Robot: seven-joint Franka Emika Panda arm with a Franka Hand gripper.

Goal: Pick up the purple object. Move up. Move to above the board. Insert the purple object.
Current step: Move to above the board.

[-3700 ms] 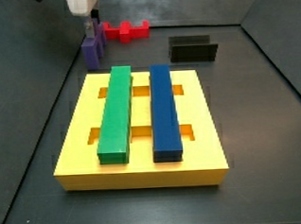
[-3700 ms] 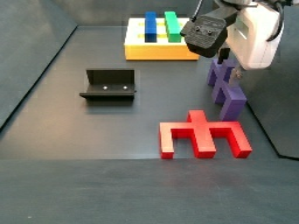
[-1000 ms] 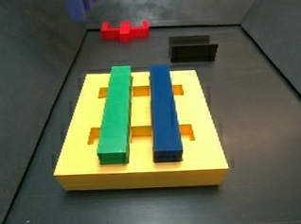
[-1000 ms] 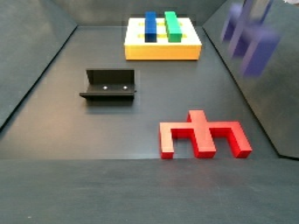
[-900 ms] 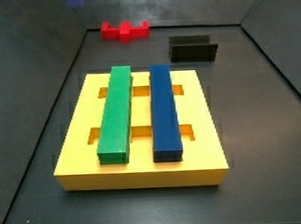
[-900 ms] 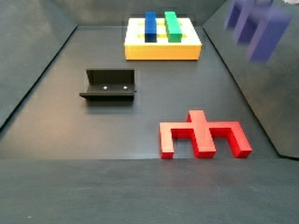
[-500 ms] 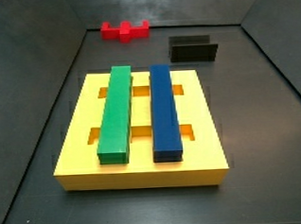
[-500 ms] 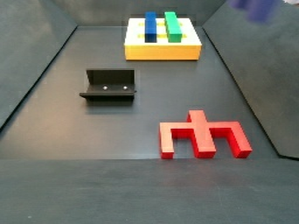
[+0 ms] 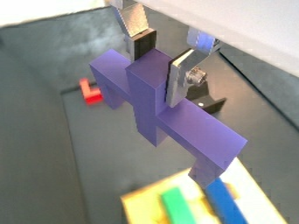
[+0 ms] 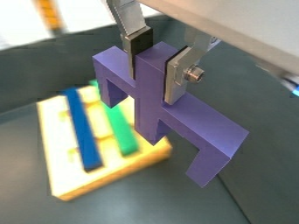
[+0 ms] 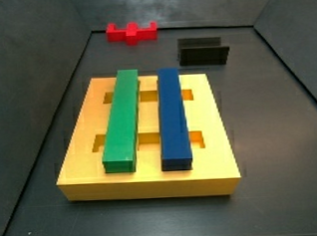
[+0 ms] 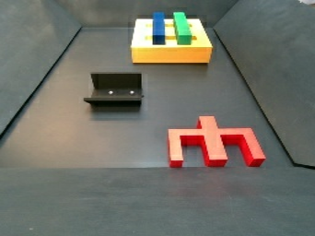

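Dark grey matte flooring with raised dark walls forms the work area in both side views. The gripper [image 9: 160, 59] appears only in the wrist views [image 10: 156, 58]; neither side view shows it or the arm. Its flat silver fingers [image 9: 181, 77] with dark pads are clamped on the central stem of the purple object [image 9: 158, 101], one plate on each side of the stem [image 10: 176, 73]. The purple object [image 10: 158, 105] hangs in the air below the fingers, well above the floor, with its wide crossbar running diagonally across each wrist view and a short leg turned down at each end.

Beneath the held piece, blurred, lies the board [image 10: 82, 171], a thick yellow slab carrying the green bar [image 10: 118, 130] and the blue bar [image 10: 79, 127] side by side. A wrist view also shows a corner of the board [image 9: 152, 206] with the ends of both bars, the small red piece [image 9: 89, 90] far below on the floor, and part of the fixture [image 9: 211, 103] behind the fingers.

In a side view the board [image 11: 82, 134] fills the centre of the frame, with the green bar [image 11: 120, 119] left of the blue bar [image 11: 174, 118], both lying lengthwise across the recessed slots. The red piece [image 11: 133, 32] rests near the back wall, and the fixture [image 11: 205, 52] stands to its right, apart from it. In a side view from the opposite end, the red piece [image 12: 215, 144] lies at lower right, the fixture [image 12: 116, 89] at centre left, and the board [image 12: 171, 53] at the top.
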